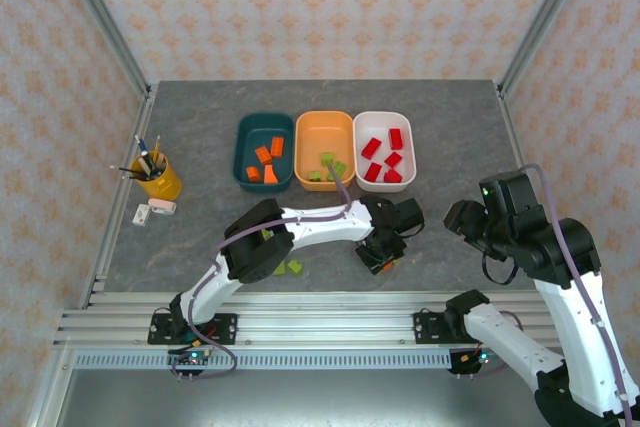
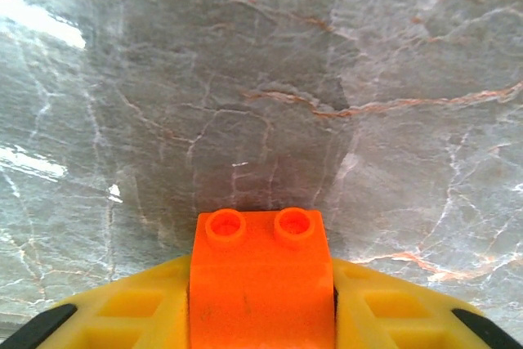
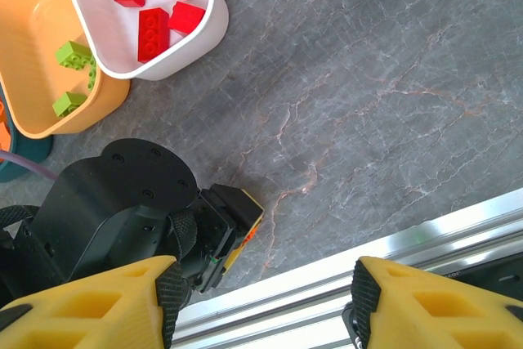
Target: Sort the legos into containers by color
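Pinching an orange two-stud lego between the yellow fingers of the left gripper at 5 o'clock on the grey marbled table, holding the right gripper wide and empty at 3 o'clock, facing at 12 o'clock a teal tub of orange legos, an orange tub of green legos, a white tub of red legos.

Three tubs, five red bricks, two arms

Robot lab test booth — patterned wall panels at 12 o'clock, metal posts at 10 and 2, mounting rail at 6 o'clock.
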`<state>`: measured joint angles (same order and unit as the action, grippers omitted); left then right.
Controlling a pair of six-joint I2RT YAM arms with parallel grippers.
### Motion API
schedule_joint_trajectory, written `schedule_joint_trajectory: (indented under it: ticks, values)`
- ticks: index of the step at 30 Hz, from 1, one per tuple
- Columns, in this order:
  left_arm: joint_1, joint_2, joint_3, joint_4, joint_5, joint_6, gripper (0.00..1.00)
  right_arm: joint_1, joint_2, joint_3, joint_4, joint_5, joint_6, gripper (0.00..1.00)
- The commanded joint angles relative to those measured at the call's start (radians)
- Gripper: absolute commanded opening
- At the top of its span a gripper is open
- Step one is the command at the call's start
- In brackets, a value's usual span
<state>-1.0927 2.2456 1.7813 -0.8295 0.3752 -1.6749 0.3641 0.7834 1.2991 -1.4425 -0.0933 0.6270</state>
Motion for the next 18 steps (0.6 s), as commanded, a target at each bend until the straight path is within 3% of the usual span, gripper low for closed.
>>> schedule_joint_trajectory:
  ticks: [1, 10, 15, 18]
  values:
    - [0.000, 0.023, 0.018, -0.052, -0.015, 0.017, 0.39, 0.004, 0.002, -0.009, 0.021, 0.021, -0.013, 0.59]
    - [0.076, -0.100, 0.062, -0.197, -0.203, 0.244, 0.39, 0.005, 0.033, 0.013, 0.076, -0.014, -0.065, 0.59]
    - [0.194, -0.244, 0.041, -0.283, -0.343, 0.431, 0.39, 0.005, 0.093, 0.007, 0.236, -0.193, -0.111, 0.60]
    - [0.296, -0.324, 0.014, -0.288, -0.369, 0.557, 0.39, 0.005, 0.137, -0.004, 0.360, -0.305, -0.103, 0.60]
